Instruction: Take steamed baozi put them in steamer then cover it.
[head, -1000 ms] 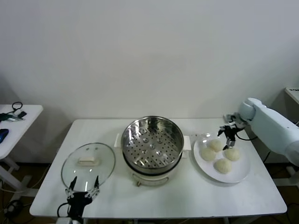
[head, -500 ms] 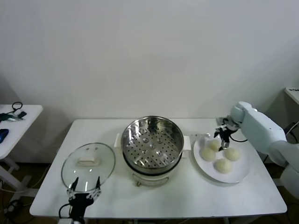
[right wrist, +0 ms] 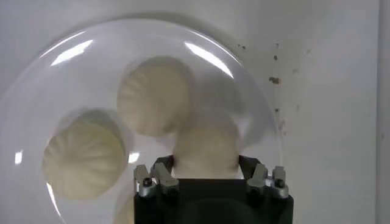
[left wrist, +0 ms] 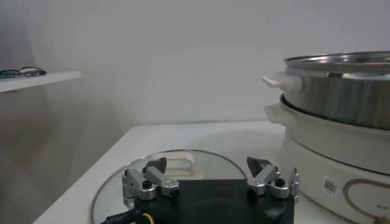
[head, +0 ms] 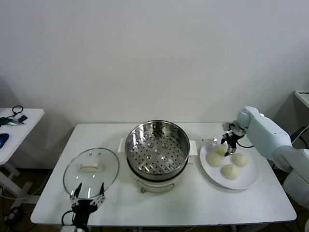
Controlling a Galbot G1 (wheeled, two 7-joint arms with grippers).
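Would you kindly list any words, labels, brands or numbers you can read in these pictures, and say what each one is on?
No text can be read.
A small white label on the steamer base has dark marks like a code; too small to read.
A curved line marking beside it carries no legible words.
The plate, lid and table show no writing.

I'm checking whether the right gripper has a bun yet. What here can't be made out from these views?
- Right gripper contact: in the right wrist view its open fingers flank a blurred baozi; touching or apart is unclear.
- Fourth baozi: that view's bottom edge and the gripper body cut it off.
- Head view: the right gripper hides part of the rear baozi on the plate.
- Left wrist view: the steamer wall hides its tray.
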